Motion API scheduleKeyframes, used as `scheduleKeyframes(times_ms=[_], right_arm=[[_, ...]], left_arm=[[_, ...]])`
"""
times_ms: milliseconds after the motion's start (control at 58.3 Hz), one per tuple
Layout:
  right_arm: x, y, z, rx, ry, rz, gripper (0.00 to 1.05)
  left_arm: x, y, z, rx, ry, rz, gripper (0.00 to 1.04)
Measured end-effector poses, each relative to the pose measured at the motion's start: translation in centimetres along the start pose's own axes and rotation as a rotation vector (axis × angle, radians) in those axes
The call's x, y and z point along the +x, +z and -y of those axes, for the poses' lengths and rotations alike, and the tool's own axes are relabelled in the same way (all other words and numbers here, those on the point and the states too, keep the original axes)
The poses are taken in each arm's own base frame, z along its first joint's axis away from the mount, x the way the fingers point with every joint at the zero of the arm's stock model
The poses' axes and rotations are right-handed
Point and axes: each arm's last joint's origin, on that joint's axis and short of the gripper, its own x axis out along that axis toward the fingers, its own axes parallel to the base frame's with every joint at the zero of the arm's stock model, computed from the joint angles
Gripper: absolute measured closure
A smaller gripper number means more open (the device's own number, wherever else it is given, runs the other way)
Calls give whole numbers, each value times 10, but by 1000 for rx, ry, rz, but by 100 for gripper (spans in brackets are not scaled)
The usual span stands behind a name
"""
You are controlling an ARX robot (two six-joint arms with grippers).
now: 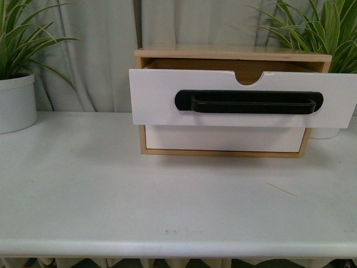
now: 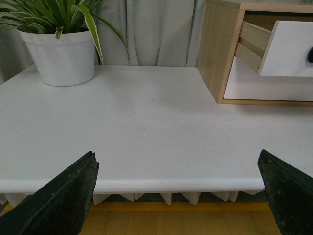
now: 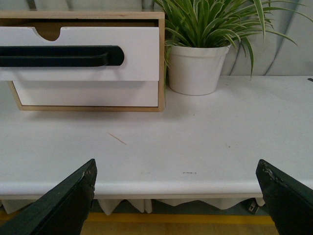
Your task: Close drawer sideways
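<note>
The drawer (image 1: 162, 97) has a white front, a long black bar handle (image 1: 249, 102) and a half-round notch in its upper edge. It stands pulled out of the light wooden box (image 1: 223, 53) at the back of the white table (image 1: 167, 195). It also shows in the left wrist view (image 2: 288, 49) and the right wrist view (image 3: 132, 54). Neither arm shows in the front view. My left gripper (image 2: 178, 196) is open and empty at the table's front edge, left of the box. My right gripper (image 3: 178, 196) is open and empty at the front edge, right of the box.
A plain white drawer front (image 1: 223, 138) without a handle sits shut below the open drawer. A potted plant in a white pot (image 1: 15, 103) stands at the back left, another (image 3: 196, 68) right of the box. A thin splinter (image 3: 117, 138) lies on the table.
</note>
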Motion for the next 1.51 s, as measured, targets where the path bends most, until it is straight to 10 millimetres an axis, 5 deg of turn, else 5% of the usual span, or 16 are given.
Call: scheduleKeyframes(times_ms=[617, 789, 926, 1166, 1509], right_arm=[[0, 0, 0, 0, 0, 0, 9], [8, 2, 3, 173, 291, -418, 9], [26, 11, 5, 139, 351, -458, 9], [61, 30, -6, -305, 338, -315, 9], [89, 41, -15, -566, 315, -209, 9]], left_arm=[[0, 0, 0, 0, 0, 0, 6], [8, 4, 13, -128, 465, -362, 6], [31, 25, 36, -327, 517, -299, 6], [89, 73, 82, -540, 300, -248, 6], [155, 83, 149, -543, 101, -322, 6]])
